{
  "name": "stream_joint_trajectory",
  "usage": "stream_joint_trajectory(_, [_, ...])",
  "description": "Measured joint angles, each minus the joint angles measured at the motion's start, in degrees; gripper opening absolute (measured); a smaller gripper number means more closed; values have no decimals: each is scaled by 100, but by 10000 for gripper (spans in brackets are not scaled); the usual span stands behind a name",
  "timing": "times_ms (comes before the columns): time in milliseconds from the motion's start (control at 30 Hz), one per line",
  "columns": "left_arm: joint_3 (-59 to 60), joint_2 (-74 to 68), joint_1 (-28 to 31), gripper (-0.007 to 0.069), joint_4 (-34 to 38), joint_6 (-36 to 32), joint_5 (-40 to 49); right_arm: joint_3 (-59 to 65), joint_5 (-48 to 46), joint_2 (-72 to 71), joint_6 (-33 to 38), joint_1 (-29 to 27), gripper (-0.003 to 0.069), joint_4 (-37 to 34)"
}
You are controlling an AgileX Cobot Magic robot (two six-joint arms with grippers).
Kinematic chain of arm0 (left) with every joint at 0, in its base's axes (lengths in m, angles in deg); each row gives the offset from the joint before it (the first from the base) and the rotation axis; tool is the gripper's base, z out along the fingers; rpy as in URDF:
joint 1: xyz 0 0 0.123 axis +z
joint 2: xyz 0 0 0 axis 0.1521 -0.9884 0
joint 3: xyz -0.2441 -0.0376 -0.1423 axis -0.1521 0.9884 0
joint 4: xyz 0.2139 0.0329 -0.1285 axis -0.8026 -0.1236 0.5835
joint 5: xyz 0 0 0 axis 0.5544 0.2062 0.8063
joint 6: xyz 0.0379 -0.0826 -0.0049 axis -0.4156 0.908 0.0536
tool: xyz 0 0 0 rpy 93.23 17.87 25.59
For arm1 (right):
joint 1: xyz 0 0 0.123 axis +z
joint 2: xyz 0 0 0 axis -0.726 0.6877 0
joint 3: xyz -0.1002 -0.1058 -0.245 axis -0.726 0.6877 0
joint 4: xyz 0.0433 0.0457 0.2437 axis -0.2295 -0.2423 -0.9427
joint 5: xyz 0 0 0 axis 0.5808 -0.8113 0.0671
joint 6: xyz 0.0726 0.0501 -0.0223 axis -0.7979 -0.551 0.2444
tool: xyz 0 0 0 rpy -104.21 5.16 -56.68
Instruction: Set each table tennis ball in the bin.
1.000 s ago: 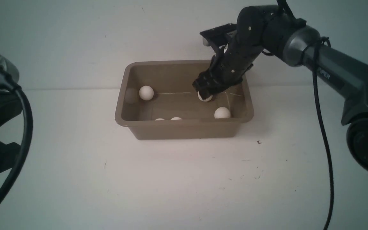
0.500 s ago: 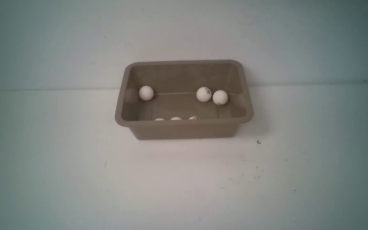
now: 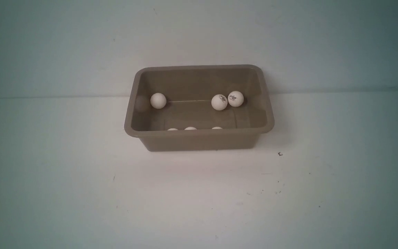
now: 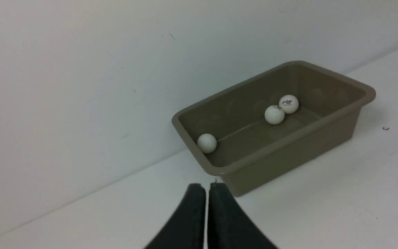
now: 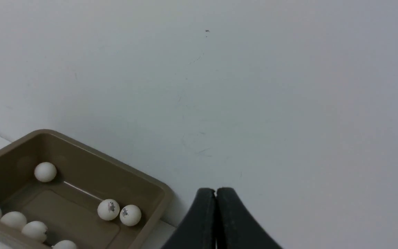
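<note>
Seven balls (image 5: 108, 209) are lying inside the bin (image 3: 199, 67), none showing on the worktop (image 3: 199, 193), while both empty jaws, left (image 4: 206, 188) and right (image 5: 216, 193), are sitting pressed together, well back from it.

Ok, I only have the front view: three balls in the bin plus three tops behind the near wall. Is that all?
Observer: The right wrist view shows four table tennis balls along that near wall, so seven in the bin.
Operator: And the tools?
Observer: The right tool is shut and empty, outside the bin.
Operator: The left one?
Observer: The left tool is also shut, holding nothing, outside the bin.
</note>
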Motion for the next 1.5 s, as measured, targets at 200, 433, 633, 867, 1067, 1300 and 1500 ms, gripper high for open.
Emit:
stream_joint_trajectory(200, [37, 168, 0, -4, 0, 225, 134, 2138, 361, -1580, -1527, 0, -16, 921])
stream_joint_trajectory(433, [37, 277, 0, -4, 101, 339, 164, 2616, -362, -2046, -2537, 0, -17, 1609])
stream_joint_trajectory(633, [37, 741, 0, -4, 152, 370, 438, 2645, -451, -2047, -2567, 0, -18, 1735])
stream_joint_trajectory(867, [37, 1021, 0, -4, 192, 416, 820, 2647, -494, -2052, -2605, 0, -18, 1773])
stream_joint_trajectory(1067, [37, 1037, 0, -4, 192, 418, 1021, 2652, -622, -2052, -2606, 0, -18, 1773])
stream_joint_trajectory(1300, [37, 1037, 0, -4, 196, 418, 1065, 2652, -778, -2052, -2618, 0, -18, 1788])
stream_joint_trajectory(1500, [231, 1037, 726, -4, -90, 197, 791, 2652, -778, -2052, -2631, 0, -18, 1788])
